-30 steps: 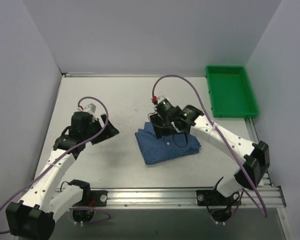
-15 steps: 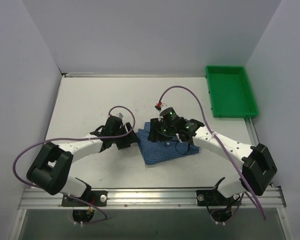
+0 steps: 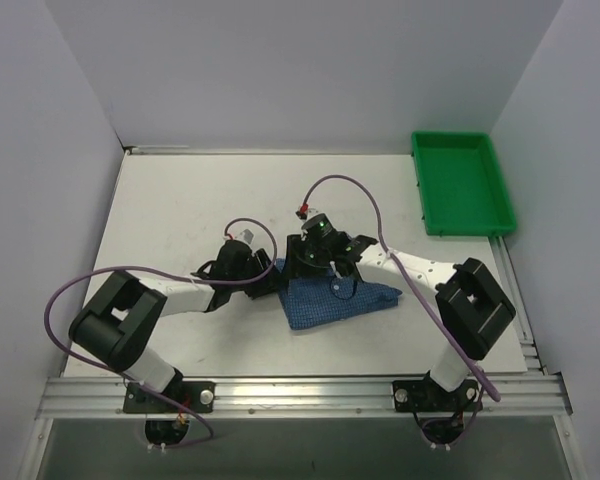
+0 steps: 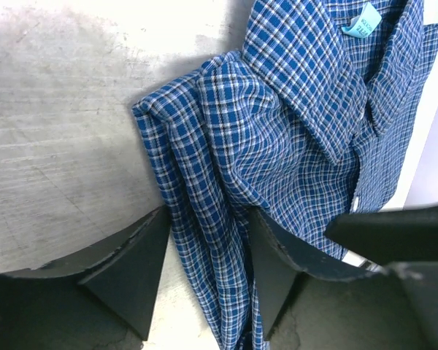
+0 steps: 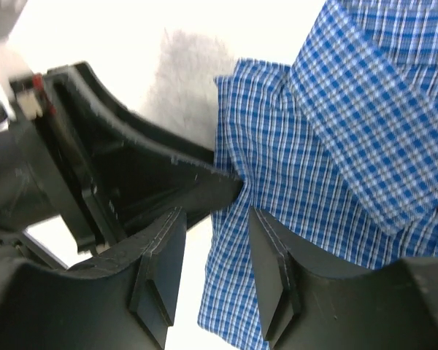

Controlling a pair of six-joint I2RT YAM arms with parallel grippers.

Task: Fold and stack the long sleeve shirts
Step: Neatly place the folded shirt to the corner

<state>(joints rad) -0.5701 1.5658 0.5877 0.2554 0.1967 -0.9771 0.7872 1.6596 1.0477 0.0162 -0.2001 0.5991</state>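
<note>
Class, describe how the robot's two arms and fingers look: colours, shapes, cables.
The left arm and right arm have white links and chunky black joints. A purple cable loops along each. Their fingers are black wedges. A small red plug sits at the right wrist.

The shirt [image 3: 340, 300] lies on the counter [image 3: 180, 200], its left edge running between the left tool's [image 3: 268, 278] fingers. The right tool [image 3: 300, 270] stands just right of the left tool, over the same edge. A tray [image 3: 463, 222] sits well beyond the right tool, far right.
</note>
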